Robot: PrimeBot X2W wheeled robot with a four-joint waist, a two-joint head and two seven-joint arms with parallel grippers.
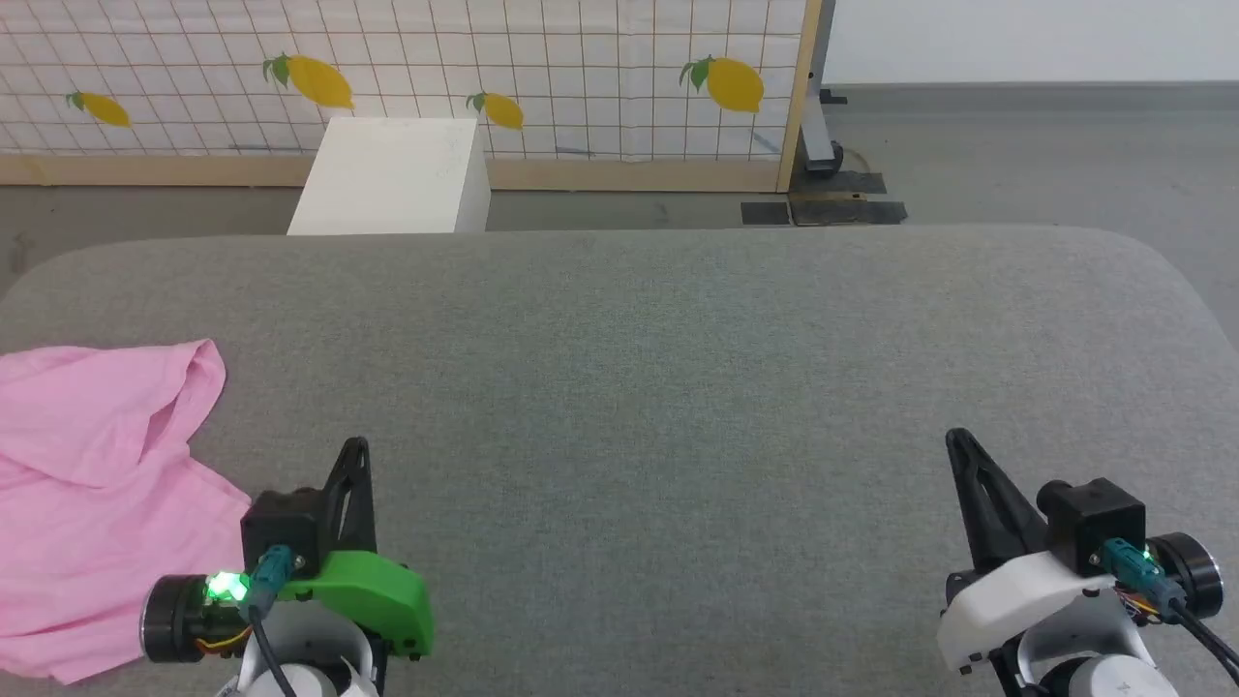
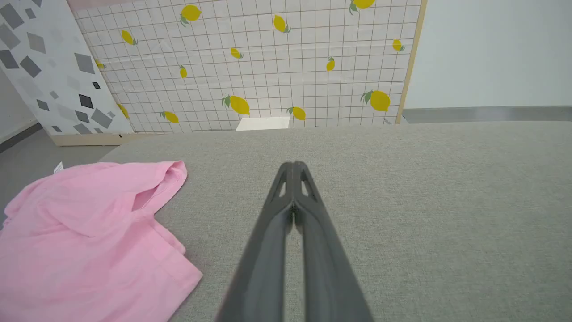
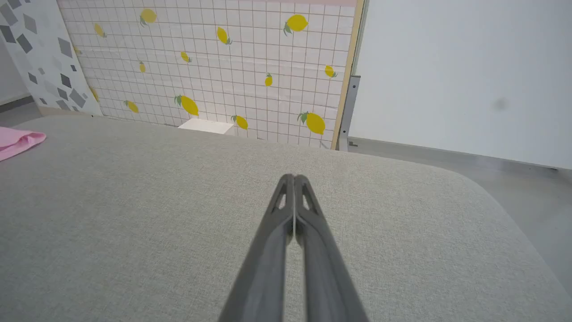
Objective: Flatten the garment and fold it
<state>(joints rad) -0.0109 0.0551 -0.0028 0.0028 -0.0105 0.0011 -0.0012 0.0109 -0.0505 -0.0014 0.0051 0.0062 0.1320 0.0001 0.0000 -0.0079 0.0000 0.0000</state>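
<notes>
The garment [image 1: 87, 494] is a light pink, wrinkled cloth lying crumpled at the left edge of the grey table [image 1: 658, 387], partly cut off by the picture's edge. In the left wrist view the garment [image 2: 85, 237] lies to the left of the fingers, with a small white label [image 2: 58, 167] at its far corner. My left gripper [image 1: 356, 447] hovers just right of the cloth, shut and holding nothing; its tips [image 2: 293, 164] meet. My right gripper [image 1: 958, 438] is far off at the lower right, also shut and empty [image 3: 294, 176]. A pink corner of the garment [image 3: 18, 141] shows at the left.
A white box [image 1: 392, 174] stands on the floor behind the table's far edge. Behind it is a lemon-patterned tiled panel [image 1: 581, 68] with a wooden frame. A metal stand foot [image 1: 823, 145] sits on the grey floor at the right.
</notes>
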